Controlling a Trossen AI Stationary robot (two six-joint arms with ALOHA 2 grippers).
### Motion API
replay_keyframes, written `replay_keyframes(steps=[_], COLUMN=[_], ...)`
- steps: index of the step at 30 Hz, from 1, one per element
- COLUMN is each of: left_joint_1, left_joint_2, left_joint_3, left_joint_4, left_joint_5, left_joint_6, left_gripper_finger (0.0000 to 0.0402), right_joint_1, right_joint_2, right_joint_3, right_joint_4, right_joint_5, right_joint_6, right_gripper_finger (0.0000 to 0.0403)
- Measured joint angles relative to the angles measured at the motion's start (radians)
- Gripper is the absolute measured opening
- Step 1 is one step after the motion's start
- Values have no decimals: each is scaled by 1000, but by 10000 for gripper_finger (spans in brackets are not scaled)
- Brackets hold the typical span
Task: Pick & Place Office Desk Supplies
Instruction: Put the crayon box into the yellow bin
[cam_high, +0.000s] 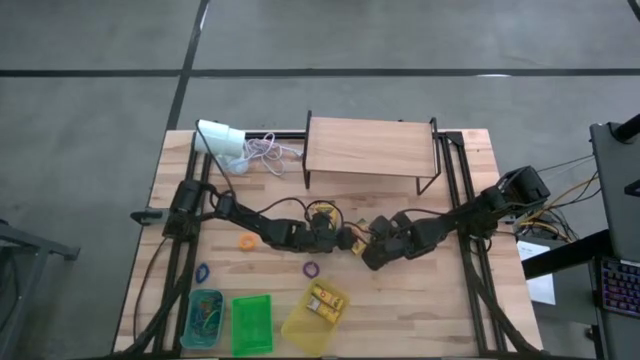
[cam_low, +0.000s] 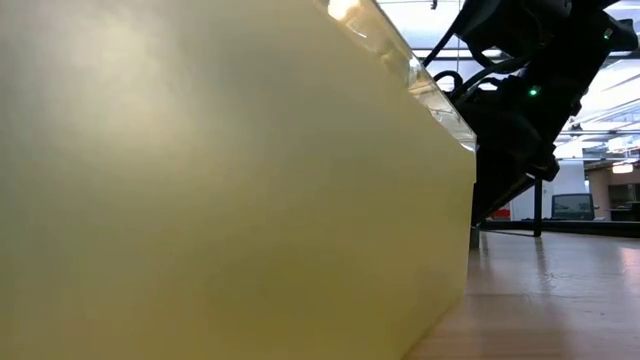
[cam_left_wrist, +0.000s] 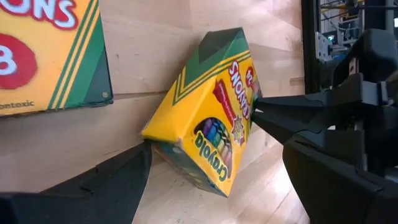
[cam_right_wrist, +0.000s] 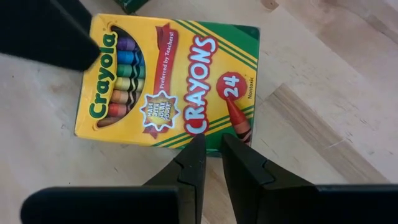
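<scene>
Left gripper open astride crayon box; right gripper nearly closed, fingertips touching the box's edge, nothing held.

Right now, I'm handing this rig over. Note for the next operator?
Left gripper: open, straddling a tilted crayon box mid-table.
Right gripper: nearly shut, tips at that box's edge, no clear grip.
Done: boxes in the yellow bin, bands in the teal bin.
Left: this box, a second box beside it, and the loose orange band, purple band and blue band.
</scene>
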Motion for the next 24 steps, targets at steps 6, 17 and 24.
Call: replay_keyframes(steps=[6,17,24], left_joint_1=[0,8,23], left_joint_2=[41,20,15], left_joint_3=[3,-1,0], left_joint_4=[31,28,-10], left_joint_5=[3,19,30], left_joint_6=[1,72,72], left_gripper_finger=[366,366,366], right_joint_1=[0,0,0], right_joint_2=[0,0,1], right_joint_3=[0,0,0], right_joint_4=[0,0,1], right_joint_5=[4,4,4], right_joint_6=[0,-5,-6], right_gripper_finger=[52,52,52])
